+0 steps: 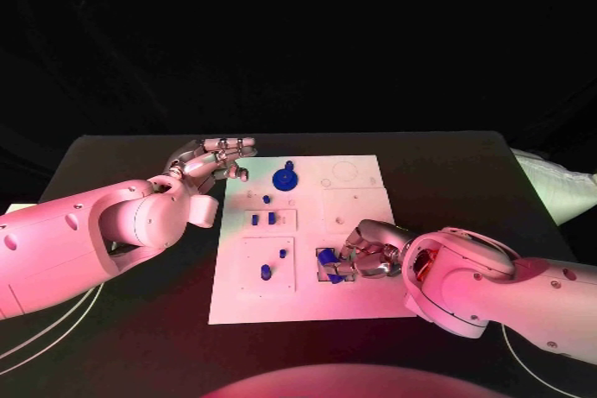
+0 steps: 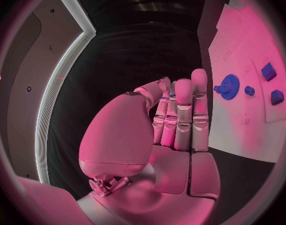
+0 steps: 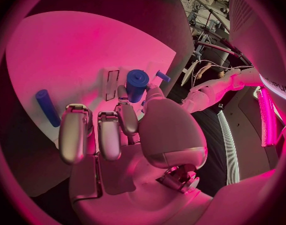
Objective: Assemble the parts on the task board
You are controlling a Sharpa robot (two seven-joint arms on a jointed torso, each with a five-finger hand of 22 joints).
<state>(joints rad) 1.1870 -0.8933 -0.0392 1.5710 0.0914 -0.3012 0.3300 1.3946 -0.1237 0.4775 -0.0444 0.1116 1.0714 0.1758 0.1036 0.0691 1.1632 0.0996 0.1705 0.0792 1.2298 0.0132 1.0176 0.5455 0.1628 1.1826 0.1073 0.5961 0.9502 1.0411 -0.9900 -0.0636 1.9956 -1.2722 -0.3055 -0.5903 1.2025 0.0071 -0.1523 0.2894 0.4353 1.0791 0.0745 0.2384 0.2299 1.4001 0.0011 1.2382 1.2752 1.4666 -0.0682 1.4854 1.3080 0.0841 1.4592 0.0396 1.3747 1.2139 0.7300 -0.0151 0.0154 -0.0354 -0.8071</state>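
Gripping a blue cylindrical part (image 3: 136,84) near the task board's (image 1: 355,303) front edge, my right hand (image 1: 368,255) pinches it over a slot. A blue gear (image 1: 285,179) lies near the far edge, beside my left hand (image 1: 214,163), fingers together, holding nothing.

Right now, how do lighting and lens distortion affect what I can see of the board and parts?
Head view: pink light tints the white rectangular task board, yet the round blue gear reads clearly. Left wrist view: fisheye bends the board edge; the left robot hand blocks the middle. Right wrist view: strong magenta wash; the right robot hand sits by a blue cylindrical part.
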